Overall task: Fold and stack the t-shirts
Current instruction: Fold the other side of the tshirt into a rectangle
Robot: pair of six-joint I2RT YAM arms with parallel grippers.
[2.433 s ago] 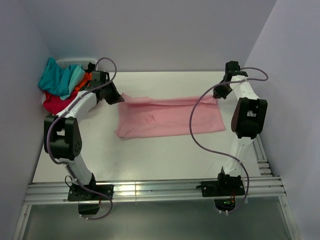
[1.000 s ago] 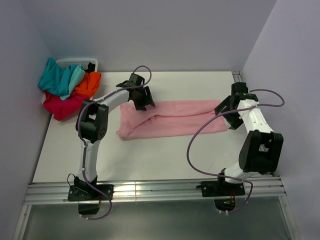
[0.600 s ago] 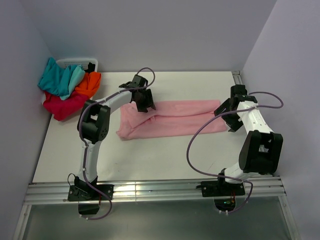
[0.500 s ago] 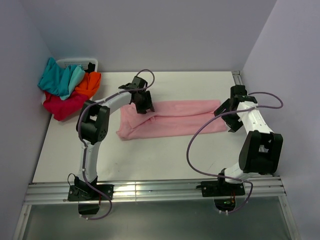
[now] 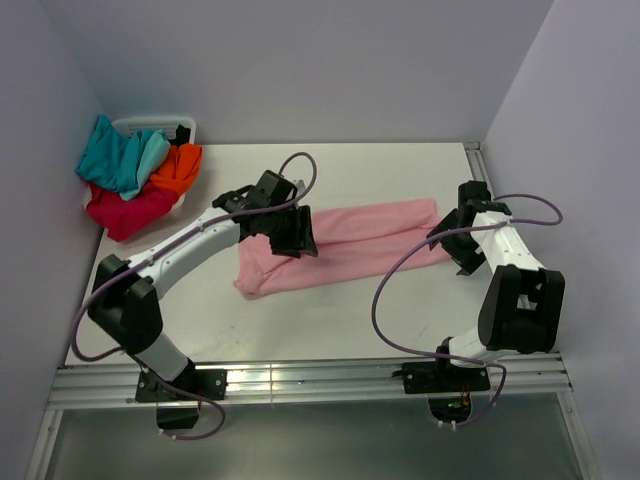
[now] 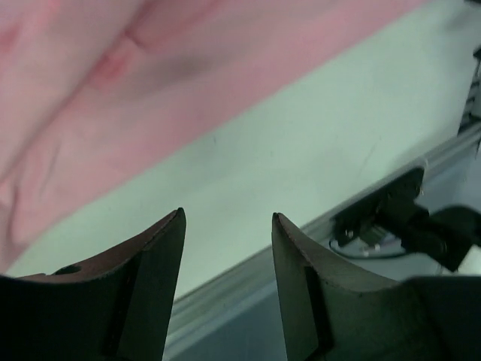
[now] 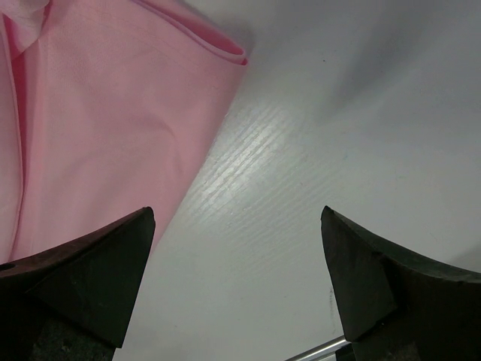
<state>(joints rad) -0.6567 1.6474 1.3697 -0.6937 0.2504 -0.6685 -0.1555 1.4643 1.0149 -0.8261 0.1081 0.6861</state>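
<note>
The left jaws are held apart, empty, over the left part of the folded pink t-shirt [image 5: 350,232] on the desk [image 5: 300,320]; the right jaws are spread wide, empty, beside its right end

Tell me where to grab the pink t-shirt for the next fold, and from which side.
Grip the pink t-shirt at its right end, coming down from above on the right. It lies flat as a long folded band, and that end's layered edge is free. The open right gripper hangs just beside it, so this is probably the shortest approach.
</note>
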